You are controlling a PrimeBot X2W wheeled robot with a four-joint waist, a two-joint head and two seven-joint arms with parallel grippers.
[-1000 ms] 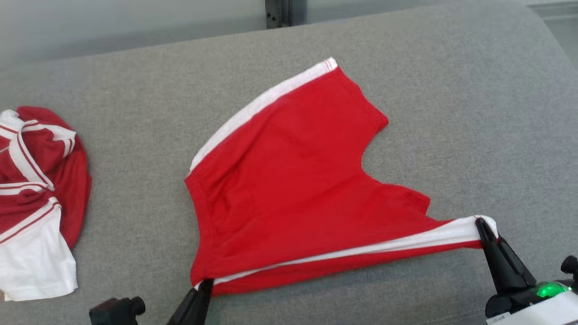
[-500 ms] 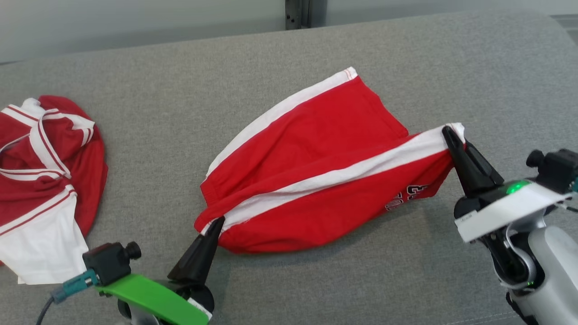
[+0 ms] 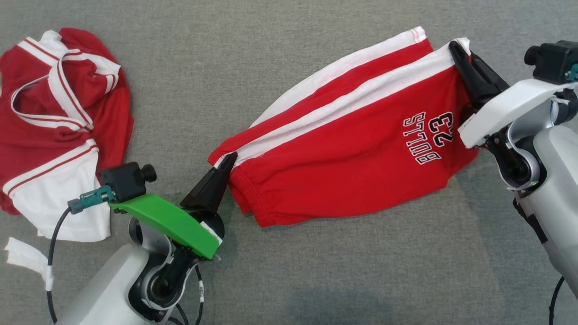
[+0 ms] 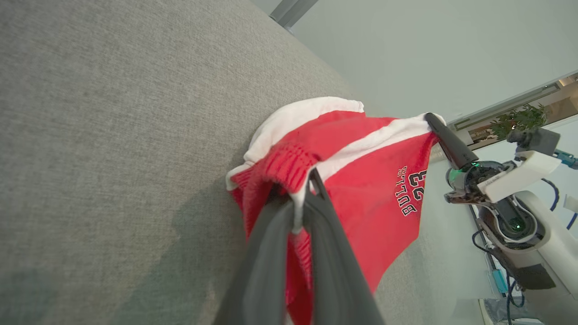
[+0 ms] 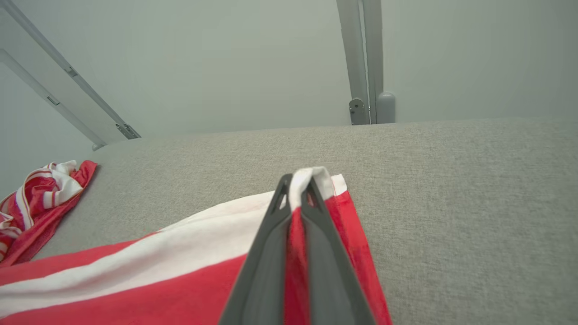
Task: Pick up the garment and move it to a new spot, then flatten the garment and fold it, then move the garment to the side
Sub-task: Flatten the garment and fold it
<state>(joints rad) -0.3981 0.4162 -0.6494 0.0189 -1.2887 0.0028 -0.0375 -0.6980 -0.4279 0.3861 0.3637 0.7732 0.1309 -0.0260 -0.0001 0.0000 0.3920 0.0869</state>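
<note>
1. Grippers counted: two. Nearest the robot, the left gripper is clamped tight on the waistband end of the shorts, at the end of a white side stripe. The left wrist view shows cloth pinched between the closed fingers.
2. Task garment: one pair of red shorts, lying mid-way across the grey upholstered surface and folded lengthwise. Two white stripes run side by side along the far edge. One print, "BULLS 23", faces up near the leg hem. The held edge is raised and pulled taut between the two grippers, while the under layer lies on the surface.
3. The right gripper, farther off at the right, is closed fully on the hem corner of the upper white stripe. The right wrist view shows that corner folded over between the fingertips.
4. Second garment: one red-and-white jersey, crumpled at the left, well apart from the shorts and touched by neither gripper. One small white tag on the left arm's cable shows just beside its near edge.
5. Beyond the surface: one pale wall with a grey upright rail.
</note>
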